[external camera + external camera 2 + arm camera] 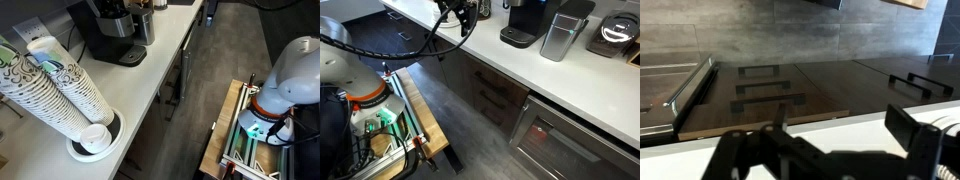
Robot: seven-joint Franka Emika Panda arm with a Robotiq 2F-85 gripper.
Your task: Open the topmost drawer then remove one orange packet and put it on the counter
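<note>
My gripper point(840, 125) is open and empty, its two dark fingers spread wide over the front edge of the off-white counter point(830, 138). In an exterior view the gripper point(463, 22) hangs above the counter point(570, 90) near its far end. Below the edge are dark drawer fronts with bar handles. The topmost drawer point(770, 103) is slightly open, and it also shows in an exterior view point(485, 82). No orange packet is visible; the drawer's inside is hidden.
A black coffee machine point(110, 35) point(525, 22) and a steel canister point(560, 35) stand on the counter point(150, 80). Stacks of paper cups point(60, 90) lean at its near end. A wooden cart point(420, 115) holds the robot base. An oven front point(560, 145) is beside the drawers.
</note>
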